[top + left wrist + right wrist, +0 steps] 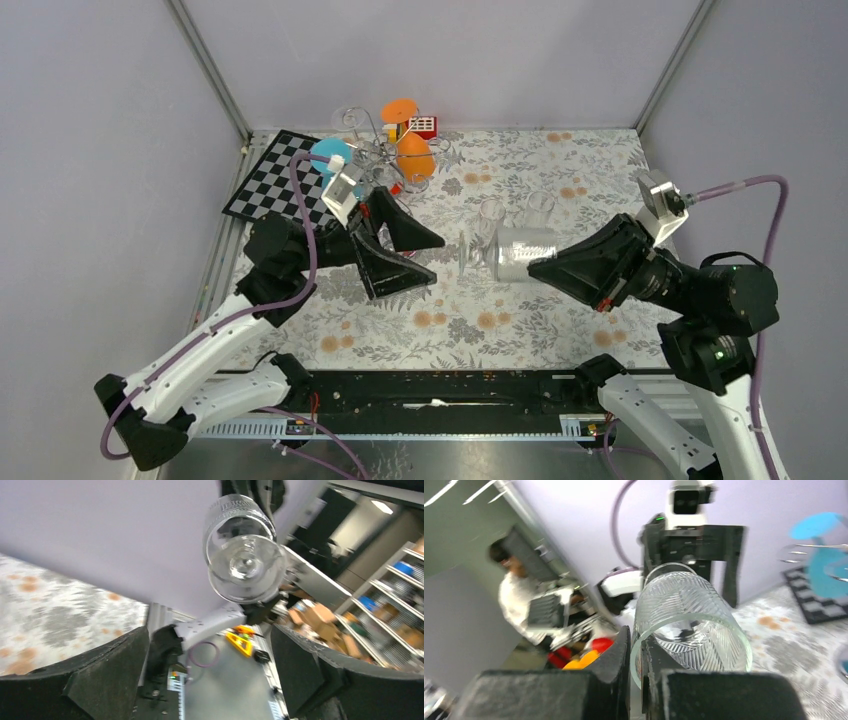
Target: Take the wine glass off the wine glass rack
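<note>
wine glass [512, 254]: off the wine glass rack [372, 152], held sideways at mid-table above the floral cloth [600, 190], foot to the left, rim to the right.
right gripper [536, 264]: clamped on the bowl wall at the rim, one finger inside and one outside; judged a grip suited to a bowl too wide to span.
left gripper [438, 260]: jaws wide apart, empty, just left of the foot and apart from it; the right arm alone carries the glass.
rack: far left, beside the chessboard [272, 182].
hard to make out: stem barely readable from above; both wrist views blurred; kind of the orange and blue items [415, 155] on the rack unclear.
</note>
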Motion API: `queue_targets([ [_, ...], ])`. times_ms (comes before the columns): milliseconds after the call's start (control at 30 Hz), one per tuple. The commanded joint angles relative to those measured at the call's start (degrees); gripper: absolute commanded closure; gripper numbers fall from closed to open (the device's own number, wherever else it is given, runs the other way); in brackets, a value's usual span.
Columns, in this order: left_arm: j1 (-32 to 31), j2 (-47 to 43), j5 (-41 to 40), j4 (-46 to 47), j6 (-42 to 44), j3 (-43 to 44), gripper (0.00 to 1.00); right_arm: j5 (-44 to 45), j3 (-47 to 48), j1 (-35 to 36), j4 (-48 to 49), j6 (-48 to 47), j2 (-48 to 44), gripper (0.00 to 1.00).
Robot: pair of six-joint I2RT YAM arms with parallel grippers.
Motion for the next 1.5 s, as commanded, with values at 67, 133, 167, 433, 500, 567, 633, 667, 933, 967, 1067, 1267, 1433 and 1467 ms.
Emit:
queue_targets([
  [67, 2.36, -5.33, -22.27, -23.75, 14.30, 1.37, 0.01, 29.68, 9.46, 0.23, -38.34, -26.64, 1.65, 1.00],
  [133, 2.42, -6.26, -28.45, -30.60, 16.77, 3.22, 0.01, 39.50, 11.36, 0.23, -43.25, -29.68, 2.79, 1.00],
  [167, 2.50, -6.80, -31.13, -32.84, 17.84, 4.21, 0.01, 44.39, 12.59, 0.23, -46.10, -31.03, 3.79, 1.00],
  [433, 2.48, -10.55, -43.19, -39.20, 21.98, 8.14, 0.01, 83.73, 18.68, -0.45, -59.59, -42.24, 19.31, 1.00],
  [500, 2.52, -10.71, -43.33, -39.47, 22.51, 8.47, 0.01, 84.60, 18.02, -1.18, -59.68, -42.17, 22.86, 1.00],
  [567, 2.44, -10.67, -43.74, -40.26, 22.70, 8.76, 0.01, 85.56, 17.23, -2.34, -59.51, -42.09, 26.11, 1.00],
  [633, 2.46, -10.73, -44.28, -41.00, 22.71, 8.93, 0.01, 83.51, 16.33, -5.66, -58.87, -42.14, 29.01, 1.00],
  [667, 2.52, -10.76, -44.50, -41.26, 22.83, 9.00, 0.01, 81.74, 16.18, -7.96, -58.78, -41.89, 30.32, 1.00],
  [933, 2.43, -11.20, -49.60, -43.12, 22.95, 8.96, 0.01, 62.27, 11.28, -19.34, -53.17, -39.17, 38.76, 1.00],
  [967, 2.50, -11.35, -50.57, -43.45, 22.77, 9.00, 0.01, 60.78, 10.55, -19.52, -52.27, -38.92, 39.97, 1.00],
  [1067, 2.49, -11.79, -53.83, -44.97, 22.54, 9.40, 0.01, 59.55, 8.73, -19.62, -49.95, -37.55, 43.53, 1.00],
  [1267, 2.48, -13.44, -56.80, -46.29, 22.81, 9.54, 0.01, 56.91, 6.10, -19.84, -46.03, -35.40, 48.57, 1.00],
  [1433, 2.42, -14.06, -58.96, -47.29, 22.62, 9.43, 0.01, 53.44, 4.57, -21.37, -43.58, -34.94, 52.41, 1.00],
  [1467, 2.46, -14.04, -59.30, -47.77, 22.62, 9.50, 0.01, 52.70, 4.23, -21.63, -42.98, -34.79, 52.61, 1.00],
])
